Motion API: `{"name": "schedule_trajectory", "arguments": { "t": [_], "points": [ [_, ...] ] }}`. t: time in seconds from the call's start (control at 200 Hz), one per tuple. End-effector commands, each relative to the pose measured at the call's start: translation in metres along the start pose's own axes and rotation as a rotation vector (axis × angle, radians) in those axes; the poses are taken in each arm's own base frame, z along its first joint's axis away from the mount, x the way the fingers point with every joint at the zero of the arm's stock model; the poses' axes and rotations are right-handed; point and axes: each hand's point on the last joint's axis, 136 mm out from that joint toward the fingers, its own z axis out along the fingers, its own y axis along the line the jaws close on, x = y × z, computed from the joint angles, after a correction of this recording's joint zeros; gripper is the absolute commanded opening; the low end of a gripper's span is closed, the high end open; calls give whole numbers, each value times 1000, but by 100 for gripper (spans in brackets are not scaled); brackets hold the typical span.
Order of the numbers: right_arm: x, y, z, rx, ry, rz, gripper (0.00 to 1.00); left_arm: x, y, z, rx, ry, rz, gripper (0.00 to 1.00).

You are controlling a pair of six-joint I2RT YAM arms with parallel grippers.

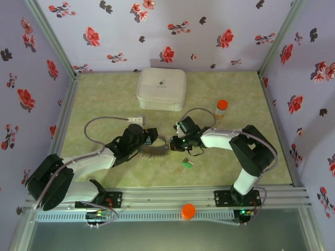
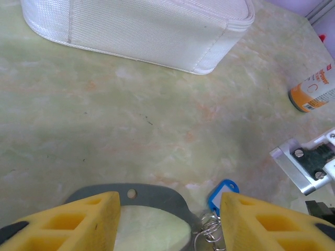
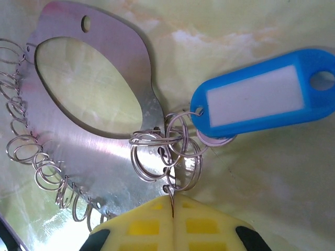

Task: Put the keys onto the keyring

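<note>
The keyring (image 3: pixel 110 157) is a grey oval metal plate with wire rings along its edge, lying on the table (image 1: pixel 104 99) between the two arms; it also appears as the keyring (image 1: pixel 155 148) and keyring (image 2: pixel 157 194). A blue-tagged key (image 3: pixel 261 99) lies at its right edge, its rings tangled with the plate's rings. My right gripper (image 3: pixel 171 197) is shut, pinching a thin wire ring in that cluster. My left gripper (image 2: pixel 170 201) stands open, its yellow fingers (image 2: pixel 84 219) apart over the plate. A green-tagged key (image 1: pixel 187 163) lies alone nearer the front.
A white rounded case (image 1: pixel 161 89) sits at the back of the table. An orange-capped bottle (image 1: pixel 222 107) stands behind the right arm. An orange round object (image 1: pixel 188 210) rests on the front rail. Flowered walls close in three sides.
</note>
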Motion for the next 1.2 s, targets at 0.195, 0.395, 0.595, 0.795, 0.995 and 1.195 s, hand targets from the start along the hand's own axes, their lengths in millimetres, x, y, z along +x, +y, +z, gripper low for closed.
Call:
{"name": "schedule_trajectory", "arguments": {
  "t": [0.195, 0.395, 0.595, 0.795, 0.995, 1.195],
  "points": [
    [-15, 12, -40, 158, -88, -254, 0, -26, 0, -20, -27, -89, 96, 54],
    [-35, 43, -76, 182, -214, -455, 0, -46, 0, -43, -39, -140, 251, 55],
    [-58, 85, -119, 111, -385, -616, 0, -69, -1, -70, -31, -200, 388, 56],
    [-74, 117, -149, 56, -480, -726, 0, -79, -14, -92, 42, -236, 535, 54],
    [-76, 129, -158, 19, -499, -808, 0, -75, -32, -102, 138, -216, 699, 49],
    [-58, 141, -159, -68, -490, -966, 0, -61, -52, -111, 283, -226, 822, 41]
  ]
}}
